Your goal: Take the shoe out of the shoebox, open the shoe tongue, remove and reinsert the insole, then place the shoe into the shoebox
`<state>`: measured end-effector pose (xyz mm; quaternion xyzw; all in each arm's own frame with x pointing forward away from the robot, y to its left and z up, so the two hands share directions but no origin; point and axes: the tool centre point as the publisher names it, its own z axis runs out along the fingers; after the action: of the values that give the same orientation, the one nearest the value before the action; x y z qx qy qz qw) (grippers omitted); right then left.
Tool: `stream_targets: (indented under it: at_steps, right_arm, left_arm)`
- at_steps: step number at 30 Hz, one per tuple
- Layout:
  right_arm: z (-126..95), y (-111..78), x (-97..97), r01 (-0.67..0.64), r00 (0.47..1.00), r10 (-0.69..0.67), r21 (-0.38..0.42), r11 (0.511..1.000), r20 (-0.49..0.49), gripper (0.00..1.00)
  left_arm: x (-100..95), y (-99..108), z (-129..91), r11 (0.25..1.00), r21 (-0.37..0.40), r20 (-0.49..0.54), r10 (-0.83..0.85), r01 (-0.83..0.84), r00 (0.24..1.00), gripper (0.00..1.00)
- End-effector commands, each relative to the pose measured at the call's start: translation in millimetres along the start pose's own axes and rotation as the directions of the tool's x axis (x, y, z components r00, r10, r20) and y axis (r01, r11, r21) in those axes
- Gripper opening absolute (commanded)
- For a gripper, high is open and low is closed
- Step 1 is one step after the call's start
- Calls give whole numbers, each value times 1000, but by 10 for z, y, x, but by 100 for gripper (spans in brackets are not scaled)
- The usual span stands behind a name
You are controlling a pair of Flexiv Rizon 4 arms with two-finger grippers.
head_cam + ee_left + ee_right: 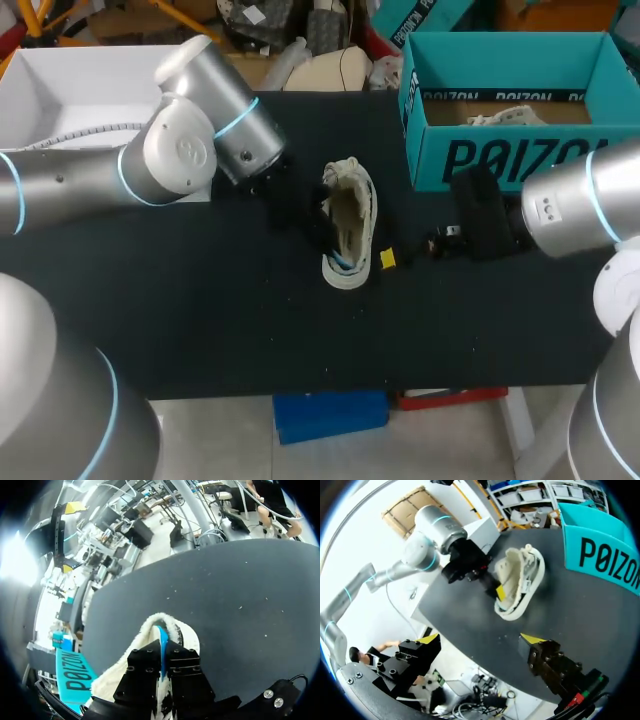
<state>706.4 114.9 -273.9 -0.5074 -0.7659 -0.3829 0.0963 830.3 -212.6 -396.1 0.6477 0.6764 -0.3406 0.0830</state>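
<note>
A cream shoe (350,222) stands on its sole in the middle of the black table (200,300), opening facing up. My left gripper (322,232) reaches into that opening. In the left wrist view its black fingers (144,672) are shut on the thin blue insole (162,647), which stands on edge inside the fleecy shoe (175,627). My right gripper (480,639) is open and holds nothing; it hovers just right of the shoe (521,582). One yellow tip (387,259) is close to the sole. The teal shoebox (500,160) stands open at the back right.
Inside the shoebox lies a second pale shoe (505,117). A white open box (70,90) sits at the back left, behind my left arm (180,150). In the right wrist view the shoebox wall (605,560) is beside the shoe.
</note>
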Motion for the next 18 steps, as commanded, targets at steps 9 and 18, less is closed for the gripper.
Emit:
stream_targets:
  at_steps: [9, 18]
  right_arm:
    - [13, 2, 10, -1, 1000, 1, 0, 1000, 4, 100]
    - [13, 2, 10, -1, 1000, 1, 0, 1000, 4, 100]
  left_arm:
    - [-13, 86, 177, 999, 36, -29, -14, 15, 999, 100]
    - [-65, -143, -170, 999, -19, 47, 34, -33, 998, 100]
